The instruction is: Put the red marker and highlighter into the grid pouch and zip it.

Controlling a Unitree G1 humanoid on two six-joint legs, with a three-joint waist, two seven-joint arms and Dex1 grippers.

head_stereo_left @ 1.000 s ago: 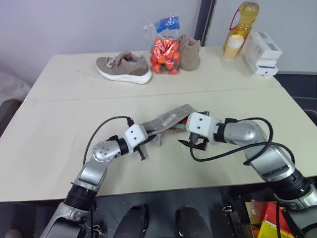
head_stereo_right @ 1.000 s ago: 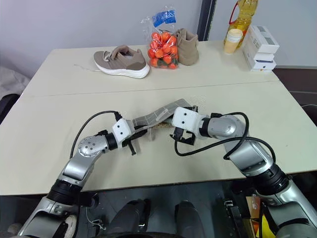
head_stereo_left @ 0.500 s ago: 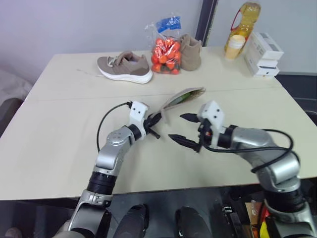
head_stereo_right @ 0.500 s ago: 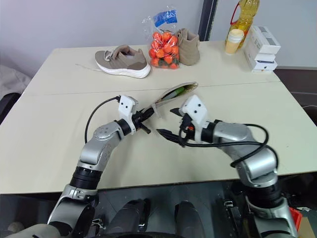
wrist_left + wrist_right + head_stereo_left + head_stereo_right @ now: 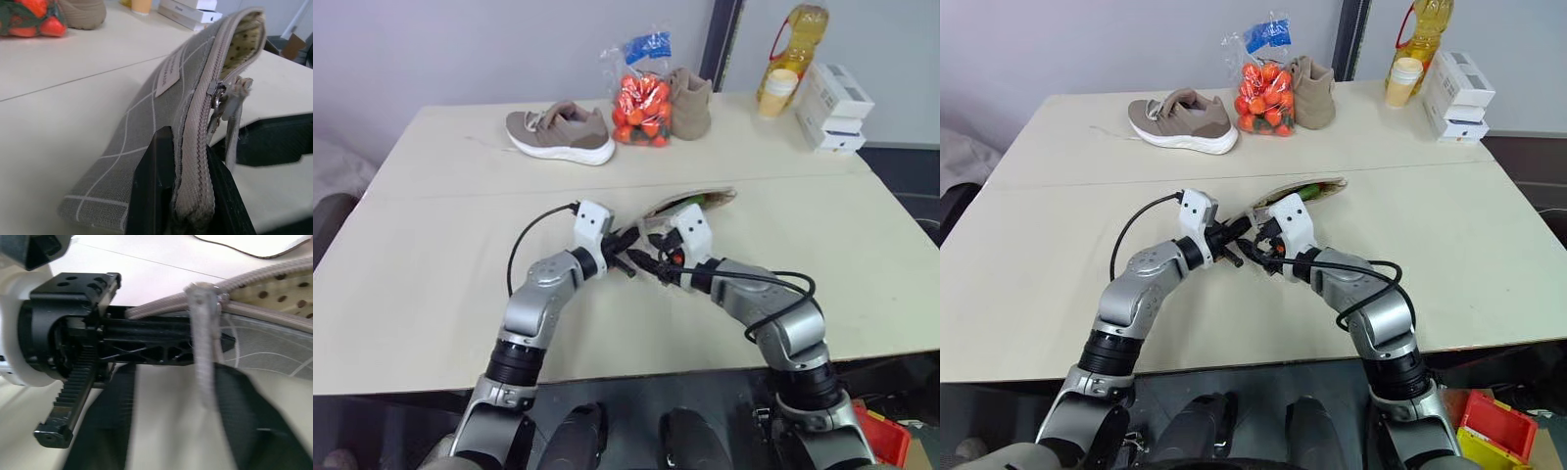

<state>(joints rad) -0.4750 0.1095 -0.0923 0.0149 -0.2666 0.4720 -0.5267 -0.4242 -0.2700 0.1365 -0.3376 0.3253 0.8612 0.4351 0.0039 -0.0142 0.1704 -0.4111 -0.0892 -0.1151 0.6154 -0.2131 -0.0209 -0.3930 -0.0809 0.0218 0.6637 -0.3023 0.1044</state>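
Zipping comes next — my left gripper pinches the grid pouch end; right gripper, fingers apart, should close squarely on the zipper pull.

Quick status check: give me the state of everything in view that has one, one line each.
grid pouch: lifted off the table, mostly unzipped, mouth open at the far end.
zipper pull: near the clamped end, its cord hanging by the right gripper.
highlighter: inside the pouch, green showing at the mouth.
left gripper: shut on the pouch's zipper end.
right gripper: at the zipper cord, grip unclear.
bag of oranges: tied shut.
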